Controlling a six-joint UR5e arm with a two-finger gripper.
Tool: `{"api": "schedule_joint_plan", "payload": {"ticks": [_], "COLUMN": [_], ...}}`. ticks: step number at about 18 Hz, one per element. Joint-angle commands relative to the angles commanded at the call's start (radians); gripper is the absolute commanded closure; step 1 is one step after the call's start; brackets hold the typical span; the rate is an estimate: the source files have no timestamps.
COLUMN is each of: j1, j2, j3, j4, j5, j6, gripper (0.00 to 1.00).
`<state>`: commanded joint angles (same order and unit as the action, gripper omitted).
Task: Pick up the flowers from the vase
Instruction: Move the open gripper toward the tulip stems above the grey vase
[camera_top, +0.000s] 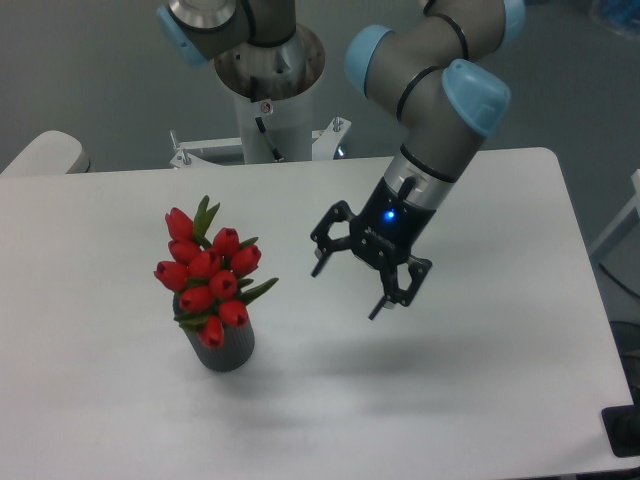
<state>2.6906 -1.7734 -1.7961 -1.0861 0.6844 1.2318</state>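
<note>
White and matte, the rectangular tabletop (480, 400) is filling most of the fixed camera's view, with a grey wall running behind it and the arm's pale metal mounting column (268, 100) standing at the far edge. We are seeing only this one view.

On the left part of the table, we are looking at the small dark grey cylindrical vase with a smooth surface (228, 348), which is standing upright. The tight bunch of red closed tulip buds with green leaves (208, 275) is sitting in the vase, spreading wider than the rim and leaning up and away toward the far left.

To the right of the flowers, the grey robot arm with light blue joint caps (440, 90) is reaching down from the upper right. Its black two-finger gripper (346, 290) is hanging above the table, tilted so that the fingers are pointing down and toward the flowers. We are seeing the jaws spread wide apart with nothing between them. A small blue light is glowing on the gripper's wrist. The gripper is staying clear of the buds, near them but not touching, and it is casting a soft shadow on the table below.
</note>
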Motion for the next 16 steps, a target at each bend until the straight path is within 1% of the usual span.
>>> {"api": "schedule_joint_plan", "payload": {"ticks": [3, 4, 7, 8, 11, 14, 16], "j1": [-0.024, -0.040, -0.107, -0.115, -0.118, -0.117, -0.107], "j2": [0.011, 0.021, 0.022, 0.020, 0.022, 0.022, 0.023], "j3": [-0.041, -0.045, -0.054, -0.054, -0.060, -0.092, -0.098], "j4": [0.006, 0.026, 0.098, 0.118, 0.124, 0.124, 0.123], "j5": [-0.077, -0.094, -0.092, -0.089, -0.086, -0.083, -0.082], "j6": [0.002, 0.002, 0.003, 0.003, 0.023, 0.156, 0.190], "gripper": [0.00, 0.00, 0.00, 0.00, 0.00, 0.00, 0.00]}}
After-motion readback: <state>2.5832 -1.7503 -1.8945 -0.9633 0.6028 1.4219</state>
